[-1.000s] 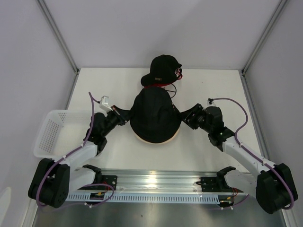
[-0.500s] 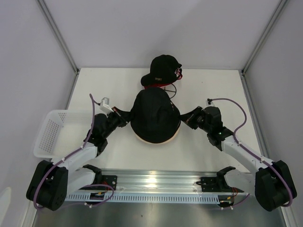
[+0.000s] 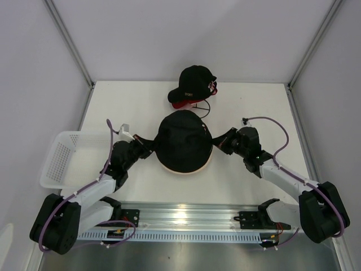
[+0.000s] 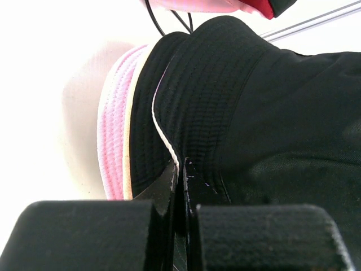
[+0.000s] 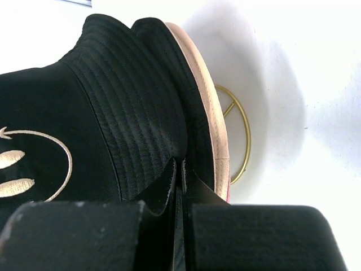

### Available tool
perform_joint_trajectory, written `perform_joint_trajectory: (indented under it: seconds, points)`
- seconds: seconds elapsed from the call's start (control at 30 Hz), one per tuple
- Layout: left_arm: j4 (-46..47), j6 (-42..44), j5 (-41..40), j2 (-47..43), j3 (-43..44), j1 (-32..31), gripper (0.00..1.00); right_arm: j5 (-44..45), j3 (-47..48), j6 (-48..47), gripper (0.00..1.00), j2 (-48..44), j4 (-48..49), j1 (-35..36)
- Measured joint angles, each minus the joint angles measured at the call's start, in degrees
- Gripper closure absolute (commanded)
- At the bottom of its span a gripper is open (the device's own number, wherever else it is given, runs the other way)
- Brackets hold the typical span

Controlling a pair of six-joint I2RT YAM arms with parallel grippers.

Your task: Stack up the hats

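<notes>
The black bucket hat lies on top of the pile at the table's middle. Under it show the pink hat's brim and the beige hat's brim, whose pale edge peeks out at the front. My left gripper is shut on the black hat's left brim; in the left wrist view its fingers pinch the fabric. My right gripper is shut on the right brim, seen close in the right wrist view.
A black baseball cap with red under its visor sits behind the pile, with a thin black wire hoop beside it. A gold wire hoop shows under the pile's right side. A white mesh basket stands at the left.
My right gripper has moved in to the black hat's right brim and shut on it. The left gripper has stayed shut on the left brim, and its arm has shifted slightly.
</notes>
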Motion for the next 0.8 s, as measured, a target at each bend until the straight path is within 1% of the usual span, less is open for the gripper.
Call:
perform_joint_trajectory:
  seconds: [0.17, 0.2, 0.3, 0.33, 0.4, 0.43, 0.47, 0.5, 0.53, 0.57, 0.6, 0.63, 0.67, 0.7, 0.73, 0.8]
  points:
    - [0.2, 0.9, -0.1, -0.6, -0.3, -0.3, 0.98, -0.3, 0.4, -1.0, 1.00, 1.6, 0.7, 0.1]
    - [0.2, 1.1, -0.1, -0.7, -0.3, -0.3, 0.97, -0.4, 0.7, -1.3, 1.00, 1.9, 0.6, 0.1]
    - [-2.5, 2.4, -0.3, -2.2, 0.3, -0.5, 0.88, -0.6, 2.5, -3.3, 1.00, 2.4, -1.3, 0.1]
    - [-4.3, 2.9, -0.5, -2.8, 0.8, -0.5, 0.79, -0.5, 3.4, -4.4, 0.94, 2.4, -2.5, 0.1]
    - [-9.9, 4.7, -1.5, -4.3, 2.8, -0.6, 0.71, 0.1, 5.2, -6.8, 0.79, 2.4, -5.4, 0.1]
    - [-13.4, 5.7, -2.1, -5.2, 3.9, -0.6, 0.61, 0.7, 6.1, -8.1, 0.61, 2.4, -7.1, 0.1]
    - [-16.3, 6.8, -3.0, -6.3, 4.8, -0.6, 0.57, 1.4, 6.8, -9.0, 0.49, 2.3, -8.8, 0.0]
    - [-19.6, 7.7, -3.8, -7.6, 5.6, -0.6, 0.52, 2.1, 7.3, -10.1, 0.40, 2.1, -10.4, 0.0]
    - [-22.5, 8.2, -4.8, -8.7, 6.3, -0.6, 0.43, 2.9, 7.8, -11.4, 0.26, 1.7, -12.3, -0.2]
    - [-25.8, 9.1, -6.0, -10.3, 7.1, -0.6, 0.37, 3.5, 8.5, -12.3, 0.19, 1.3, -14.6, -0.5]
    - [-29.1, 9.8, -7.3, -11.8, 8.0, -0.7, 0.29, 4.3, 9.3, -13.5, 0.13, 0.8, -17.1, -0.9]
    - [-32.2, 10.5, -8.7, -13.2, 9.0, -0.7, 0.16, 4.8, 10.2, -14.6, 0.01, 0.3, -19.1, -1.5]
    - [-34.9, 11.0, -10.1, -14.5, 10.1, -0.7, 0.12, 5.2, 11.3, -15.7, 0.00, -0.2, -21.2, -2.2]
    - [-37.4, 11.6, -11.4, -15.7, 11.3, -0.7, 0.03, 5.5, 12.5, -16.7, 0.00, -0.6, -23.1, -3.0]
    - [-40.2, 12.3, -12.8, -16.9, 12.9, -0.7, 0.00, 5.9, 13.6, -17.7, 0.01, -1.2, -24.4, -3.9]
    - [-44.7, 13.6, -15.3, -18.6, 16.4, -0.7, 0.01, 6.3, 15.1, -19.3, 0.01, -2.8, -26.6, -6.0]
